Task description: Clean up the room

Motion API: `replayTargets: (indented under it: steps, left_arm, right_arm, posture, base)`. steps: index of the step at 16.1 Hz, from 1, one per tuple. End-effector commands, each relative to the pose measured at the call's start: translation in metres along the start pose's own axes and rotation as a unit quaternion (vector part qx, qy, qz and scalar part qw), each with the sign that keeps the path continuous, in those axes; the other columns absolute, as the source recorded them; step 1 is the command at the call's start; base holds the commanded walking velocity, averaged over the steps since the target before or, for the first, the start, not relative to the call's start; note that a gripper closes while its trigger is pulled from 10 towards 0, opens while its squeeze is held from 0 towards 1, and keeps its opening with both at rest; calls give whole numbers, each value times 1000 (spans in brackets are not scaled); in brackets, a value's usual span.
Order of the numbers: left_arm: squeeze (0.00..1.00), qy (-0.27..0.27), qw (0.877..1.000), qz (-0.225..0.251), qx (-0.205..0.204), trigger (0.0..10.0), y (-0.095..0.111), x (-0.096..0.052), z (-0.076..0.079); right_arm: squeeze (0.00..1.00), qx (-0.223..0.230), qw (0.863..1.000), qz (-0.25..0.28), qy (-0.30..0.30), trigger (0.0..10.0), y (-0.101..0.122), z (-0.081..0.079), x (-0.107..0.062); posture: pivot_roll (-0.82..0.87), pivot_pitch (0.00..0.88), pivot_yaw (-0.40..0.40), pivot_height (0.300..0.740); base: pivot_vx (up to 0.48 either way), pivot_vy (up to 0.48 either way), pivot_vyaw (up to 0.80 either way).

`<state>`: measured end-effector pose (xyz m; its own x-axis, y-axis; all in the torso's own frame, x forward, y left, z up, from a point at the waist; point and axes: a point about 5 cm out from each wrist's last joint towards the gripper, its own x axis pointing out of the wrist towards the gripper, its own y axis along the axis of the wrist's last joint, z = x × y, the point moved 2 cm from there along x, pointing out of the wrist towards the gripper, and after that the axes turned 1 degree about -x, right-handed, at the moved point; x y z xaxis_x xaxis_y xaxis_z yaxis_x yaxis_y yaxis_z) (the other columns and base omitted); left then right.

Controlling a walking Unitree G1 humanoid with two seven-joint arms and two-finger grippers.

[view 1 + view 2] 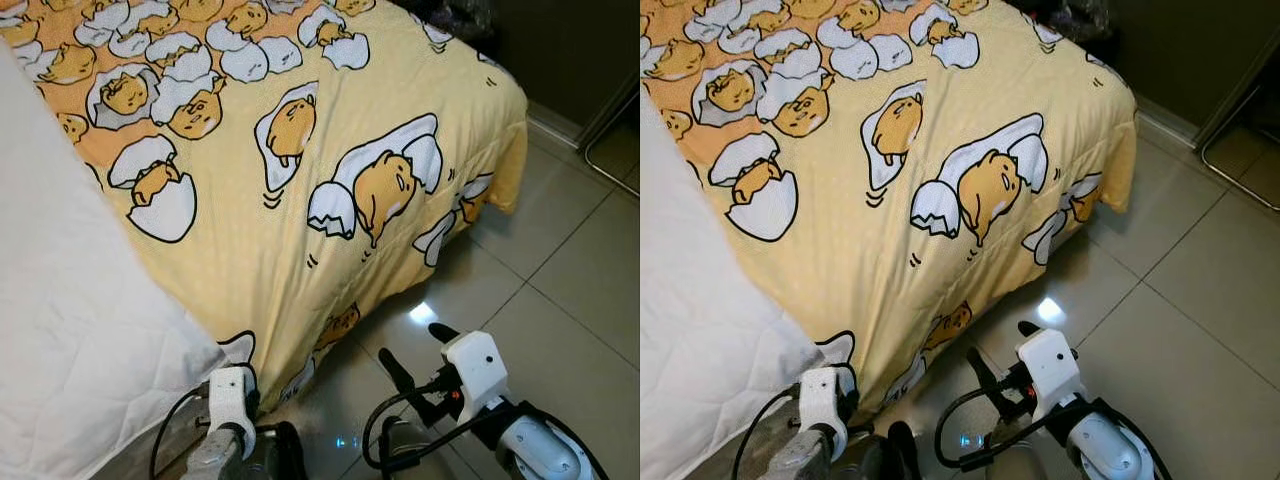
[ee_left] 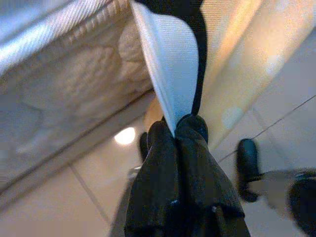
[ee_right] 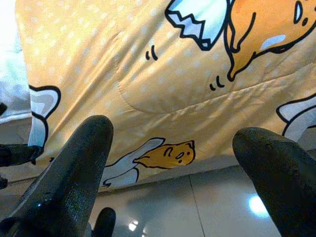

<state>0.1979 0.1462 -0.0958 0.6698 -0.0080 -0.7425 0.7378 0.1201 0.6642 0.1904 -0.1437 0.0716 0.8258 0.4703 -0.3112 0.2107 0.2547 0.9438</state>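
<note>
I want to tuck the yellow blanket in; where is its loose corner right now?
Pinched in the left gripper at the yellow blanket's lower left edge, beside the white mattress, above the tiled floor.

No legible text, labels, brands, numbers or signs in any view. The blanket (image 1: 300, 150) carries printed cartoon egg figures only, with no lettering. The white housings on the wrists bear no readable markings.
</note>
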Motion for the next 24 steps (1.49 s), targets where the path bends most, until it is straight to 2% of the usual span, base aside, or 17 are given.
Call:
replayTargets:
  steps: [1,2,6,7,8,10,11,12,13,14,15,16,18,20,22,23,24]
  left_arm:
    - [0,46,990,-130,19,10000,-67,-21,-20]
    - [1000,71,988,-130,34,10000,-69,-24,-35]
    - [1000,108,985,-128,36,10000,-75,-34,-66]
    - [1000,133,984,-116,34,10000,-74,-43,-87]
    - [1000,149,983,-95,42,10000,-67,-47,-96]
    - [1000,138,989,29,51,10000,-19,-41,-87]
    - [1000,122,981,141,61,10000,33,-41,-70]
    - [1000,109,970,208,59,10000,67,-42,-56]
    - [1000,102,965,235,48,10000,83,-43,-49]
    - [906,79,956,279,50,10000,111,-43,-34]
    - [0,63,949,306,32,10000,130,-43,-26]
    - [0,31,941,336,14,10000,151,-45,-14]
    - [0,4,933,359,19,10000,167,-52,-4]
    - [0,0,926,376,24,10000,171,-61,-3]
    - [0,8,903,426,51,10000,183,-89,-3]
    - [0,11,902,429,50,10000,187,-92,-5]
    - [0,13,902,429,43,10000,189,-93,-6]
  right_arm:
    - [4,13,1000,-9,8,10000,-7,-5,-2]
    - [8,13,1000,-12,8,10000,-10,-4,-2]
    - [8,14,1000,-13,5,10000,-15,-2,5]
    - [12,15,1000,-5,1,10000,-15,0,14]
    - [8,16,1000,2,-2,10000,-15,2,22]
    - [8,13,999,29,-14,10000,-5,10,37]
    - [8,9,998,52,-28,10000,5,18,48]
    - [8,5,997,68,-38,10000,13,23,55]
    - [8,4,996,75,-44,10000,17,27,59]
    - [12,1,994,89,-56,10000,24,33,67]
    - [8,1,993,94,-64,10000,26,37,73]
    - [8,0,992,102,-71,10000,29,41,79]
    - [4,23,988,116,-103,10000,31,47,81]
    - [8,56,983,117,-128,10000,29,51,78]
    - [0,91,973,116,-177,10000,21,62,71]
    - [24,94,971,112,-186,10000,20,65,72]
    - [125,97,971,112,-190,10000,20,67,73]
  posture:
    - [-294,227,113,740]
    - [-281,218,122,740]
    - [-249,172,140,740]
    - [-216,118,151,740]
    - [-196,87,153,740]
    - [-163,26,151,740]
    - [-153,0,150,740]
    - [-150,0,148,740]
    - [-150,0,148,740]
    - [-149,0,148,740]
    - [-153,0,149,740]
    - [-158,0,148,740]
    - [-175,0,153,740]
    - [-180,0,155,740]
    - [-191,0,167,740]
    - [-192,0,170,740]
    - [-186,0,170,740]
  base:
    - [0,0,0]
    - [0,0,0]
    - [0,0,0]
    - [0,0,0]
    - [0,0,0]
    - [0,0,0]
    - [0,0,0]
    - [0,0,0]
    - [0,0,0]
    - [0,0,0]
    - [0,0,0]
    - [0,0,0]
    - [0,0,0]
    - [0,0,0]
    - [0,0,0]
    - [0,0,587]
    - [0,0,731]
